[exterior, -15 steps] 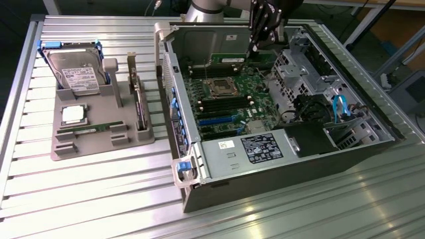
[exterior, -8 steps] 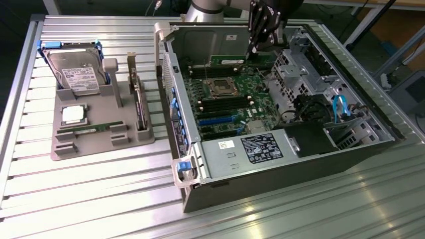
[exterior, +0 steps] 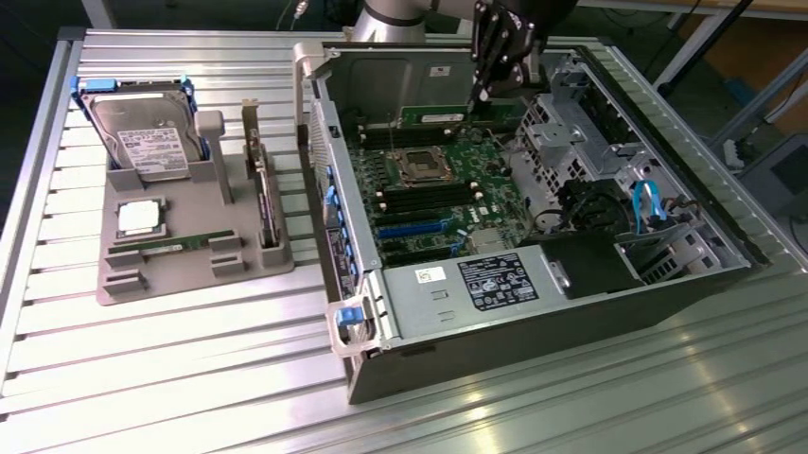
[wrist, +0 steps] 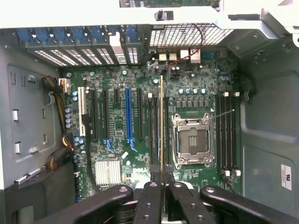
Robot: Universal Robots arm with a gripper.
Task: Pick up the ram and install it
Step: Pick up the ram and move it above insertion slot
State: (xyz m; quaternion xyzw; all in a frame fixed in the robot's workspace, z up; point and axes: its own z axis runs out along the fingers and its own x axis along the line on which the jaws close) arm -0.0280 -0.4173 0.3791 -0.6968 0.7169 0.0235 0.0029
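Hovering over the motherboard (wrist: 140, 158), the gripper (wrist: 161, 176) is clamped on the ram (wrist: 161, 116). Sticker text's too tiny to read.

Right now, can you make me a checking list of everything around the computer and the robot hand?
Surface: ribbed metal table, holding an open computer case and a grey tray.
Job's things: memory stick held over the circuit board.
Clutter: second stick, hard drive, silver chip and upright card, all on the tray.
Grippers: gripper shut on the memory stick.
Cables: blue cable and yellow-black wires inside the case.
Surroundings: dark poles beyond the table.
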